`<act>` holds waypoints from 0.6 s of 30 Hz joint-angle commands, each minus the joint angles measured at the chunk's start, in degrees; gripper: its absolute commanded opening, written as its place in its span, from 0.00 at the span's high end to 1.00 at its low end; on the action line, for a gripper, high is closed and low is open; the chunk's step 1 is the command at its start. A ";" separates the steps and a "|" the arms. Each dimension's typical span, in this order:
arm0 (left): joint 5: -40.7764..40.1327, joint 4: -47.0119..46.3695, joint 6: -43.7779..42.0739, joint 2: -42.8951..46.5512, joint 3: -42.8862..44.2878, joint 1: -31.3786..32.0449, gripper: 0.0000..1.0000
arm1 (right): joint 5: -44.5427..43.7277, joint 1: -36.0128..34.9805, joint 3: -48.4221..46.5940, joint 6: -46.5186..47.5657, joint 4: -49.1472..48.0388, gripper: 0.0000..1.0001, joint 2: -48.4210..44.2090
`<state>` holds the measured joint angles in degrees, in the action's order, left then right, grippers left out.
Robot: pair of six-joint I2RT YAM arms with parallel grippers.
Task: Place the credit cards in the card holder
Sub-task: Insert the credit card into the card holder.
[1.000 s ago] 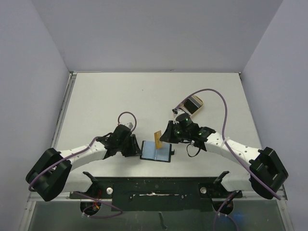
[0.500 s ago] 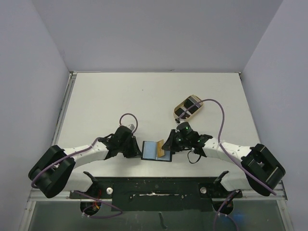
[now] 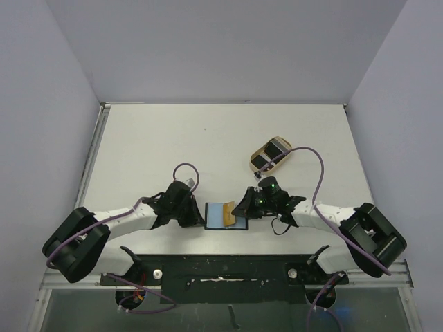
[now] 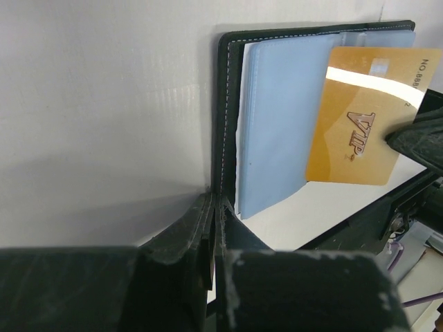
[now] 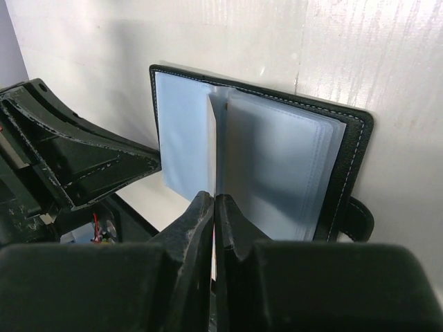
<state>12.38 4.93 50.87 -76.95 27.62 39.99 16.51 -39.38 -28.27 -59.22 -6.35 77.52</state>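
Two pinches, both shut tight: left gripper (image 4: 214,207) on holder (image 3: 218,216) cover's left edge, right gripper (image 5: 213,200) on gold card (image 4: 360,124), tilted over right blue panel. Holder open on table (image 3: 173,138) between grippers. Dark cards (image 3: 266,158) in tray (image 3: 286,145), well apart.

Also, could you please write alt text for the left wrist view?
A gold VIP card, held by the right gripper at the frame's right edge, sits tilted over the pale blue sleeves of the open card holder. In the foreground, the left gripper is shut on the holder's black cover edge.
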 commanded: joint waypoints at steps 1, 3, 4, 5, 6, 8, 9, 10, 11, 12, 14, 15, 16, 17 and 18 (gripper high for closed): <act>0.97 -3.76 0.28 -0.81 0.22 0.26 1.00 | 3.22 1.12 0.62 -0.72 -6.05 1.00 1.51; 1.16 -3.79 0.15 -1.12 0.39 0.27 1.00 | 3.44 1.33 0.67 -0.53 -6.26 1.00 2.32; 1.15 -3.79 0.11 -1.29 0.46 0.27 1.00 | 3.56 1.49 0.74 -0.44 -6.29 0.99 2.52; 1.20 -3.79 0.11 -1.40 0.50 0.27 1.00 | 3.55 1.54 0.89 -0.45 -6.39 0.99 2.94; 1.24 -3.80 0.08 -1.51 0.50 0.28 1.00 | 3.58 1.74 1.00 -0.52 -6.50 0.98 3.11; 1.25 -3.79 0.05 -1.61 0.60 0.28 1.00 | 3.35 1.97 1.39 -0.61 -6.44 0.98 3.27; 1.26 -3.79 0.04 -1.63 0.60 0.29 1.00 | 3.04 2.08 1.57 -0.61 -6.32 0.98 3.08; 1.24 -3.79 0.10 -1.63 0.53 0.27 1.00 | 2.76 2.23 1.75 -0.56 -6.25 0.98 2.79; 1.24 -3.83 0.04 -1.63 0.51 0.31 1.00 | 2.47 2.30 1.87 -0.38 -5.93 0.98 2.48; 1.24 -3.87 0.02 -1.65 0.51 0.27 1.00 | 2.19 2.42 1.90 -0.11 -5.56 0.98 2.21; 1.26 -3.96 0.10 -1.94 0.51 0.31 1.00 | 1.92 2.67 1.95 0.60 -4.90 0.98 2.00; 1.24 -4.03 0.10 -2.05 0.51 0.27 1.00 | 1.97 2.78 2.05 0.81 -4.75 0.98 1.97; 1.24 -4.11 0.15 -2.19 0.51 0.27 1.00 | 2.08 2.90 2.15 0.92 -4.88 0.98 2.04; 1.24 -4.13 0.11 -2.30 0.50 0.27 1.00 | 2.19 2.90 2.29 1.02 -5.09 0.98 2.26; 1.24 -4.20 0.12 -2.39 0.51 0.28 1.00 | 2.45 2.94 2.34 1.26 -5.28 0.97 2.65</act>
<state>13.98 2.61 50.96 -78.41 27.62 40.03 19.14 -37.01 -26.72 -59.40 -10.68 80.44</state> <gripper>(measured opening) 0.006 0.031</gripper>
